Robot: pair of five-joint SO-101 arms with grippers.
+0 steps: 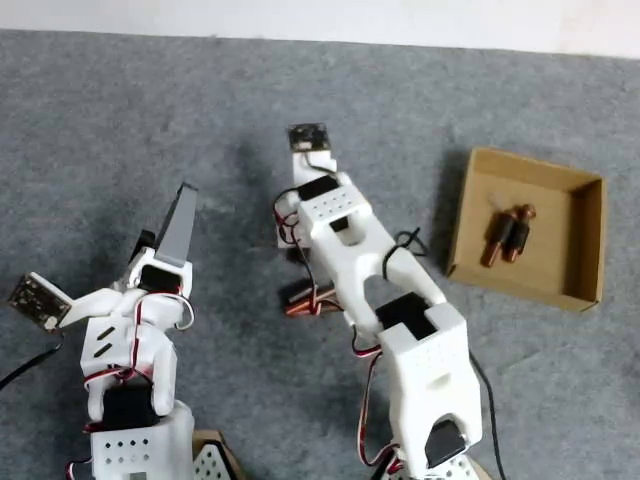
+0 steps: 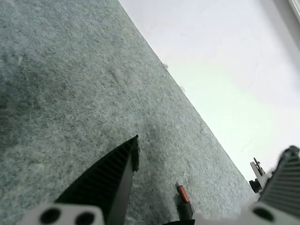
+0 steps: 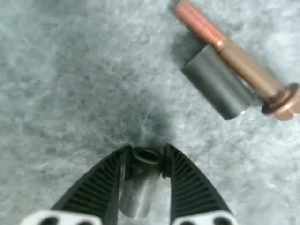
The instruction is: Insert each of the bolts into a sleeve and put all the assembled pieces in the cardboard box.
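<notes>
Right gripper [image 3: 146, 152]: pinching a sleeve, one ribbed black finger [image 3: 187, 187] on each side of it.
Held sleeve [image 3: 139, 187]: grey metal tube standing between the jaws, its open end facing away from the wrist, low over the mat.
Loose sleeve [image 3: 218, 84]: a second grey tube lying on its side on the mat, a little ahead of the right gripper and apart from it.
Bolt [image 3: 234, 56]: copper-coloured, with a threaded end and a flanged head. It lies alongside the loose sleeve and touches it, but is not inside it.
Left gripper [image 2: 213, 145]: spread wide and holding nothing, raised above the mat well to the side of the right arm.
Copper threaded piece [image 2: 183, 193]: a small item seen between the left gripper's fingers, too small to tell more.
Cardboard box [image 1: 585, 240]: shallow and open-topped, on the mat to the right arm's outer side and apart from both arms.
Assembled pieces [image 1: 508, 235]: two bolts in dark sleeves lying side by side and touching inside the box.
Surface: grey mat [image 1: 150, 120], felt-like, under the arms, the box and the loose parts.
Room: pale floor or wall [image 1: 400, 15] begins at the mat's far edge.
</notes>
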